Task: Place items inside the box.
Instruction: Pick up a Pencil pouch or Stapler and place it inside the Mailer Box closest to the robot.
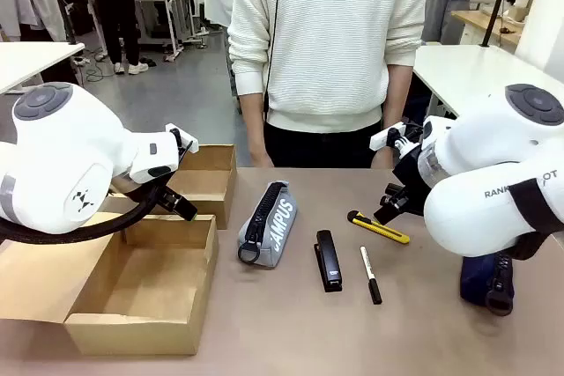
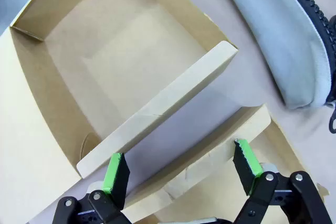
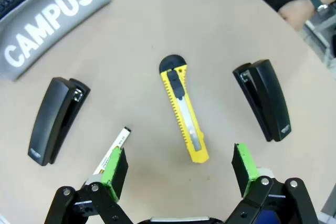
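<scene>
Bearing white "CAMPUS" lettering, the pencil case (image 1: 269, 222) lies between left end effector (image 2: 179, 153) and right end effector (image 3: 178, 153), both wide.

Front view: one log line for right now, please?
left gripper: open | right gripper: open, above yellow cutter | pencil case, stapler, pen: on table | box: lid open

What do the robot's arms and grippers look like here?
The left arm and right arm are glossy white rounded shells with grey round joint caps; the right bears dark lettering. A black ribbed hose loops under the left. The left gripper and right gripper are black linkages tipped with green pads.
</scene>
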Controlling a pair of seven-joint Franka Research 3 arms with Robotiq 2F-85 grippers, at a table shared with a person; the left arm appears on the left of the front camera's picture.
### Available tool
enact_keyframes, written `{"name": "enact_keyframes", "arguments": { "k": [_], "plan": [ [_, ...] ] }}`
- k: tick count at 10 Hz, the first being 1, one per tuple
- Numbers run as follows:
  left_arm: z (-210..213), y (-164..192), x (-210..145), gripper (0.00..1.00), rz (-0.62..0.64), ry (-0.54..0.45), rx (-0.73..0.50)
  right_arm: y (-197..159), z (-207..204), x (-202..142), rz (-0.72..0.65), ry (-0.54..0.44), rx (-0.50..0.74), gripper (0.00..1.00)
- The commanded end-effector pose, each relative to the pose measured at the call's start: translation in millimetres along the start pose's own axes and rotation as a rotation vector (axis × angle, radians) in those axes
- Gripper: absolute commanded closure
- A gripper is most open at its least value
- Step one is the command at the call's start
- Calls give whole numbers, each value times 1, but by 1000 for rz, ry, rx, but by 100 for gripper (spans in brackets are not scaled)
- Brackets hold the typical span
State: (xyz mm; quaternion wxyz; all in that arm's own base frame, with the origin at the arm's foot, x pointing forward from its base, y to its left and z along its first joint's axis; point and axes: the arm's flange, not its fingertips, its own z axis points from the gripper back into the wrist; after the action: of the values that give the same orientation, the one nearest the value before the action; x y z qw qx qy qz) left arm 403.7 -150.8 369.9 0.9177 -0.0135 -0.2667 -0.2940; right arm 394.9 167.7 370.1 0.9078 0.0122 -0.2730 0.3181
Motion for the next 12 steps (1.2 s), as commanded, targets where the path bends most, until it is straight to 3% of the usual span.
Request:
{"name": "enact_keyframes", "arguments": {
  "k": [1,12],
  "plan": [
    [0,0,0,0,0,0,0,0,0,0,0,-1,0,0],
    [0,0,0,0,0,0,0,0,0,0,0,-1,0,0]
  ]
}}
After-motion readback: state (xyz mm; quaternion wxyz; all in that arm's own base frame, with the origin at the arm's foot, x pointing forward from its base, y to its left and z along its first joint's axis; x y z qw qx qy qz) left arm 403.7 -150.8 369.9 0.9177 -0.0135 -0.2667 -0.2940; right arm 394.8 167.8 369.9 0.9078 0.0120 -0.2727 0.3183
